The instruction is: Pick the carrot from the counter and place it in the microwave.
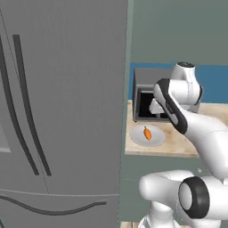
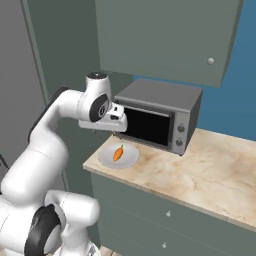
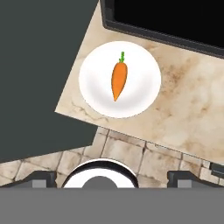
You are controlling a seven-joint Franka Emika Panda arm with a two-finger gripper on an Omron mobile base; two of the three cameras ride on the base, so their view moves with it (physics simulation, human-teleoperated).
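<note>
Orange carrot [image 3: 118,80] lies on a white plate [image 3: 144,94], green top toward the grey box oven [image 2: 160,117]. The plate sits at the corner of the tan counter [image 2: 210,175], just in front of the oven's dark window. The gripper [image 3: 112,177] hangs above the plate, apart from it, jaws spread fully wide and holding nothing. A grey fridge [image 1: 58,111] stands beside the counter.

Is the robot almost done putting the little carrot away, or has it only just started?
Only just started. Nothing looks done: the small orange carrot lies on the round white plate on the tan counter. The open gripper hangs above the plate, holding nothing. Left: go down, grab the carrot and put it in the microwave. The grey box oven sits behind the plate.
</note>
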